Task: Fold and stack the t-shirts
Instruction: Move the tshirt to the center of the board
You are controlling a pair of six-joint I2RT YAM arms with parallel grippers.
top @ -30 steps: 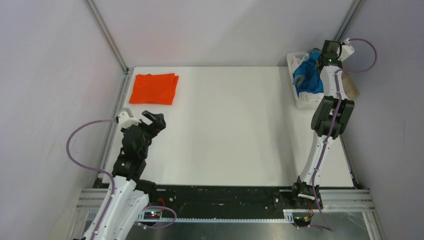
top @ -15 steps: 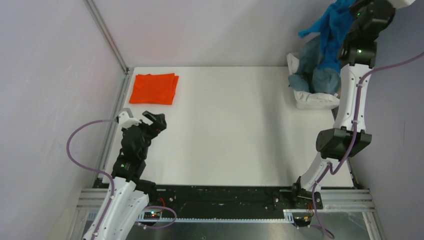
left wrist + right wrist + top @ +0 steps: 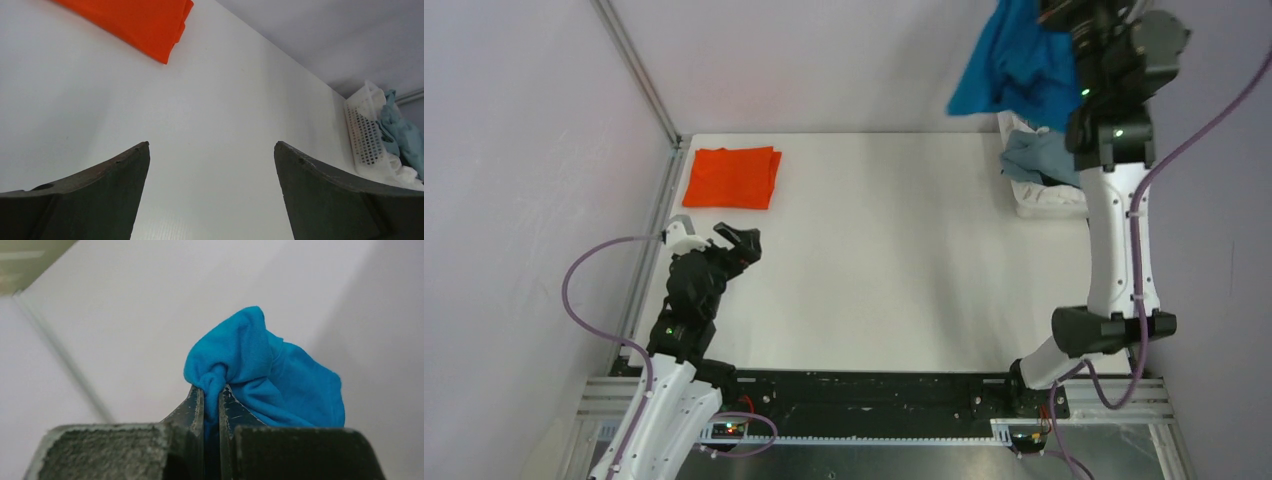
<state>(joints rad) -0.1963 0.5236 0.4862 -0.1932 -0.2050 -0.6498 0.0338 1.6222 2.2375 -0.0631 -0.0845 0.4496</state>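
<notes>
White table (image 3: 874, 260): folded orange tee (image 3: 732, 178) far-left corner, white basket (image 3: 1046, 200) at far-right edge

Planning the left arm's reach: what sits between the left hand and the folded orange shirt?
Nothing: only bare white table lies between the left hand and the orange shirt, as the overhead view shows.

Orange t-shirt (image 3: 732, 178), blue t-shirt (image 3: 1021, 66)
</notes>
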